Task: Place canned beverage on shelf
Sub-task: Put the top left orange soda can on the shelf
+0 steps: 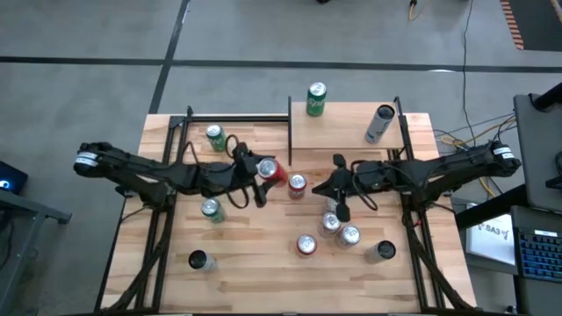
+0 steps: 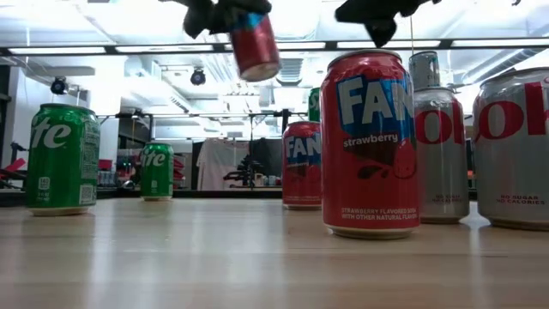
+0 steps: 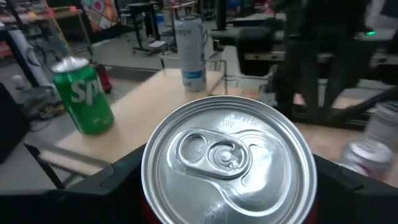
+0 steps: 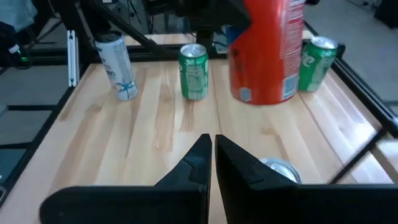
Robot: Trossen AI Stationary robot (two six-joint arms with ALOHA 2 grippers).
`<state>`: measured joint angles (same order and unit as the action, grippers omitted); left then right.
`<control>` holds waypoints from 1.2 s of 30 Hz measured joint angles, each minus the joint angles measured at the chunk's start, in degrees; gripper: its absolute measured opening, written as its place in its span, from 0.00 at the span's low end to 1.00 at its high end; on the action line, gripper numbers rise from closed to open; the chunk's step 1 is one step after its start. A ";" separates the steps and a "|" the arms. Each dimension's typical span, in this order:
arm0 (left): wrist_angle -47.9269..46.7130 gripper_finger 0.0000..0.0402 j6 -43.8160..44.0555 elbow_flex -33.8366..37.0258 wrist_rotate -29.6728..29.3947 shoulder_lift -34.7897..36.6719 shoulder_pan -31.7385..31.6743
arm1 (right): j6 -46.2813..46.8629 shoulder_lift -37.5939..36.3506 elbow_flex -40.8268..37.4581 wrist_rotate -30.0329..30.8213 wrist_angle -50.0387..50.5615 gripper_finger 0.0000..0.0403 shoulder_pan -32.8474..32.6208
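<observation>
The shelf (image 1: pixel 344 129) sits at the desk's (image 1: pixel 263 263) far edge with two cans on it; other cans stand scattered across the desk.

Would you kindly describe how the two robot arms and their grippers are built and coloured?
Both arms are dark, nearly black, slender and jointed, each with a pale grey cap at its outer end. Loose black cables loop beside the left gripper and the right gripper. In the right wrist view, the right gripper's jaws are matte black wedges tapering to points.
</observation>
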<state>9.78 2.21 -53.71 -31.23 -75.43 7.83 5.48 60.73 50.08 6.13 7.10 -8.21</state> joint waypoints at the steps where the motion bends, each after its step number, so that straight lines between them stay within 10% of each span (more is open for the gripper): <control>1: -0.85 0.70 -0.67 -1.48 -0.04 -1.14 -0.44 | 0.86 -0.77 0.61 0.02 2.02 0.03 0.00; 13: -3.81 0.70 -7.24 -14.57 0.20 -12.42 -3.93 | 10.67 -3.93 6.61 7.05 25.37 0.03 -0.02; 23: -4.46 0.70 -6.75 -18.07 0.42 -15.07 -3.76 | 0.94 -1.82 6.11 12.38 17.80 0.05 0.00; 36: -7.17 0.70 -2.70 -18.22 0.38 -14.31 -2.55 | 0.42 6.22 7.80 15.39 10.93 0.61 0.00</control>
<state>2.62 -0.49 -71.94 -30.85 -89.73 5.28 5.89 66.94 57.88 21.52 18.03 -8.21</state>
